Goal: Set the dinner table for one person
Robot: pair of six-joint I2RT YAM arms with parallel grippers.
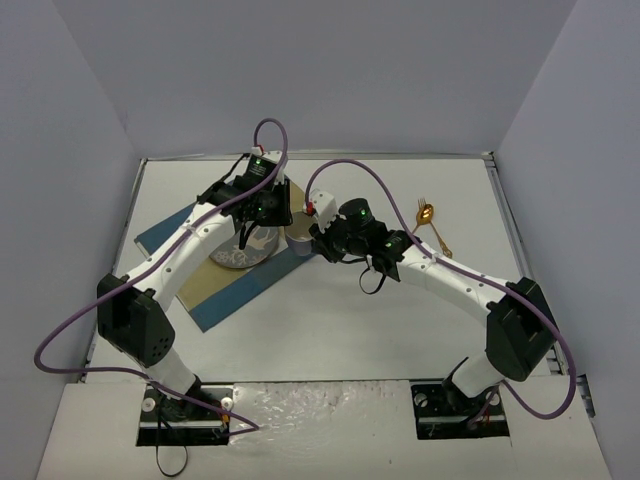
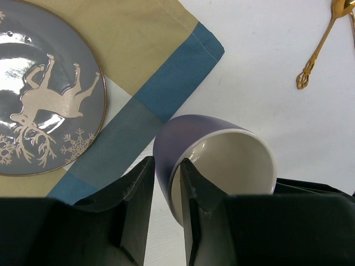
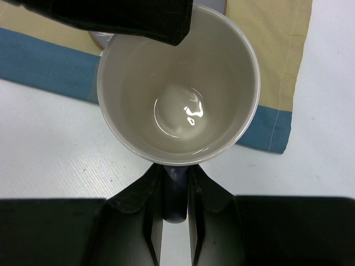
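Observation:
A purple mug [image 1: 298,241] with a white inside is held well above the white dinner table [image 1: 340,320], off the right edge of the striped placemat [image 1: 232,291]. My right gripper [image 1: 318,243] is shut on the mug's handle [image 3: 176,194]. My left gripper [image 1: 283,224] straddles the mug's rim [image 2: 222,160], one finger [image 2: 195,199] inside and one outside, closing on the wall. In the right wrist view a left finger [image 3: 138,19] reaches over the far rim of the mug [image 3: 177,94].
A grey plate [image 1: 236,250] with a white deer design lies on the placemat [image 2: 138,44]; it also shows in the left wrist view [image 2: 39,94]. A gold spoon [image 1: 425,213] and fork [image 1: 441,240] lie on the table to the right.

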